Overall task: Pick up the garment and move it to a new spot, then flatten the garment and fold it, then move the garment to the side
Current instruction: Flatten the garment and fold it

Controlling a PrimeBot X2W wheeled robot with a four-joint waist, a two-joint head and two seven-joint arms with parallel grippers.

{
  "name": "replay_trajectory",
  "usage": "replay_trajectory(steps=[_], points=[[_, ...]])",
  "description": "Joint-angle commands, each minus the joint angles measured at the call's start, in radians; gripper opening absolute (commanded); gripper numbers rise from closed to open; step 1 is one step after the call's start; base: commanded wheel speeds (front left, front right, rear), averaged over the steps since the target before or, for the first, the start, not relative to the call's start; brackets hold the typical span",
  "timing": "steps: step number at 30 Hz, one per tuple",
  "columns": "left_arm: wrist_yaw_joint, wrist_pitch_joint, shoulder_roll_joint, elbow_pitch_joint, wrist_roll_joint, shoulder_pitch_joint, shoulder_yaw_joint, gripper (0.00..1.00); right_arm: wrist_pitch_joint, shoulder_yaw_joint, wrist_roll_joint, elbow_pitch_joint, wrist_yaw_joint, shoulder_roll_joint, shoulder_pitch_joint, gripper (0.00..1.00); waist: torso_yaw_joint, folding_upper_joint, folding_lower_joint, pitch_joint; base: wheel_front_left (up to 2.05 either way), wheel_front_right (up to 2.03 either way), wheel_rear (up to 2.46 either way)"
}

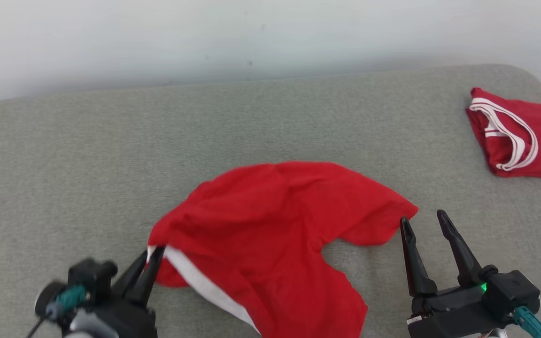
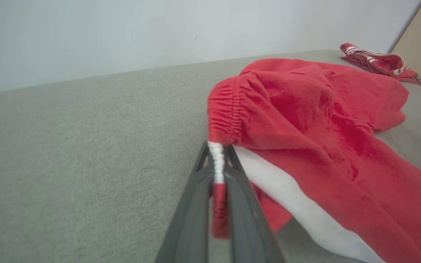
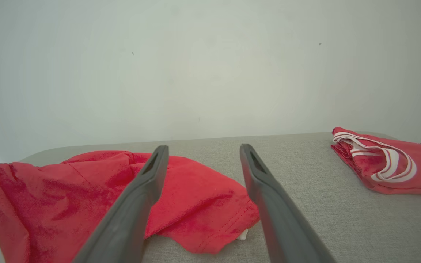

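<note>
Garment (image 1: 275,220), one loose, one jersey (image 1: 533,145) folded

Head camera looks down from above; wrist cameras sit low, close — all share the red shorts (image 1: 270,220), folded jersey (image 1: 533,145).

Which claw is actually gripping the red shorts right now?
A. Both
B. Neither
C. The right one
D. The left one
D: the left claw is pinched shut on a fold of the shorts, while the right claw stands wide open, gripping nothing.
</note>
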Motion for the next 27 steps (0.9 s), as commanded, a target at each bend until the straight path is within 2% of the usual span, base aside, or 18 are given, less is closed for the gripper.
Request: replay_trajectory(steps=[1,5,9,10,11,12,17,24,27], points=[[0.012,-0.001,0.001,-0.011,-0.009,0.039,0.015,0.0,-0.001,-0.002,0.005,0.004,-0.003,-0.005,0.003,1.0,0.029,-0.0001,0.0001,-0.018,0.0,0.0,0.0],[0.029,-0.002,-0.015,-0.028,-0.02,0.153,0.047,0.0,-0.001,-0.003,0.008,0.02,-0.003,-0.003,0.014,1.0,0.035,-0.0001,0.0001,-0.02,0.0,0.0,0.0],[0.023,-0.001,-0.047,-0.017,-0.021,0.229,0.069,0.0,-0.001,-0.004,0.01,0.032,-0.003,-0.002,0.021,1.0,0.036,-0.0001,0.0001,-0.025,0.0,0.0,0.0],[0.021,-0.002,-0.053,-0.013,-0.011,0.235,0.074,0.16,-0.001,-0.005,0.01,0.034,-0.003,-0.002,0.023,1.0,0.036,-0.0001,0.0001,-0.029,0.0,0.0,0.0],[0.022,-0.002,-0.062,-0.015,-0.001,0.238,0.084,0.85,-0.001,-0.006,0.011,0.036,-0.003,-0.002,0.025,1.0,0.036,-0.0001,0.0001,-0.032,0.0,0.0,0.0],[0.024,-0.002,-0.073,-0.02,0.006,0.241,0.095,1.0,-0.001,-0.007,0.012,0.038,-0.003,-0.004,0.026,1.0,0.038,-0.0001,0.0001,-0.037,0.0,0.0,0.0],[0.028,-0.002,-0.113,-0.102,0.065,0.253,0.215,1.0,-0.001,-0.017,0.013,0.045,-0.003,-0.011,0.033,1.0,0.044,-0.0001,0.0001,-0.059,0.0,0.0,0.0],[0.036,-0.001,-0.197,-0.257,0.188,0.307,0.48,1.0,-0.001,-0.02,0.016,0.041,-0.003,-0.021,0.046,1.0,0.042,-0.0001,0.0001,-0.082,0.0,0.0,0.0],[0.025,-0.001,-0.229,-0.29,0.244,0.345,0.571,1.0,-0.001,-0.027,0.016,0.042,-0.003,-0.019,0.061,1.0,0.039,-0.0001,0.0001,-0.096,0.0,0.0,0.0]])
